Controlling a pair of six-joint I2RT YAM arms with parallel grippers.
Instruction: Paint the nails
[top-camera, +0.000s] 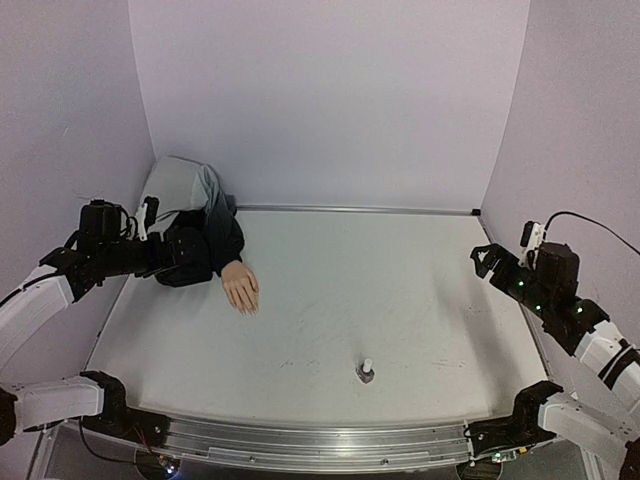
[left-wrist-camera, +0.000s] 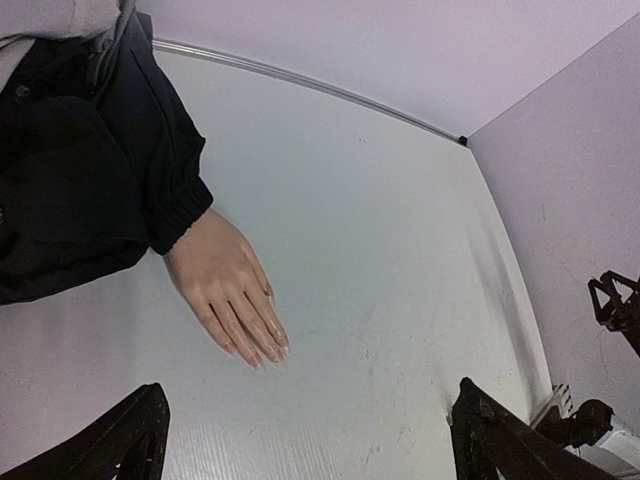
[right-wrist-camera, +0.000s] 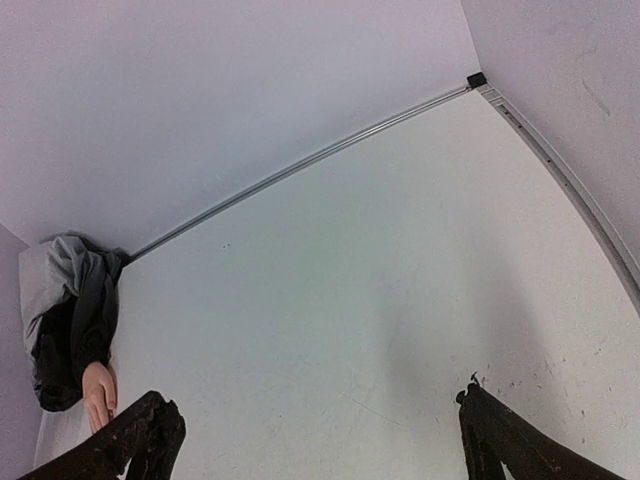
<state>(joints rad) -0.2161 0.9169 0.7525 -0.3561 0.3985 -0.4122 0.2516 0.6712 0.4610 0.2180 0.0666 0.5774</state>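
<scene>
The peach mannequin hand (top-camera: 241, 287) lies flat on the white table, fingers toward the front, in a black sleeve (top-camera: 200, 250). In the left wrist view the hand (left-wrist-camera: 225, 295) shows its tiny nails (left-wrist-camera: 270, 352) at the fingertips, glossy and pale. My left gripper (top-camera: 172, 255) hovers over the sleeve just left of the hand, open and empty (left-wrist-camera: 310, 445). My right gripper (top-camera: 486, 262) is open and empty at the far right (right-wrist-camera: 320, 445), far from the hand (right-wrist-camera: 99, 393). A small nail-polish bottle with a white cap (top-camera: 366, 372) stands upright at the front centre.
A grey garment (top-camera: 185, 185) is bunched in the back left corner above the sleeve. Lilac walls close the table at back and sides, with a metal rail (top-camera: 350, 209) along the back edge. The right gripper shows at the edge of the left wrist view (left-wrist-camera: 615, 300).
</scene>
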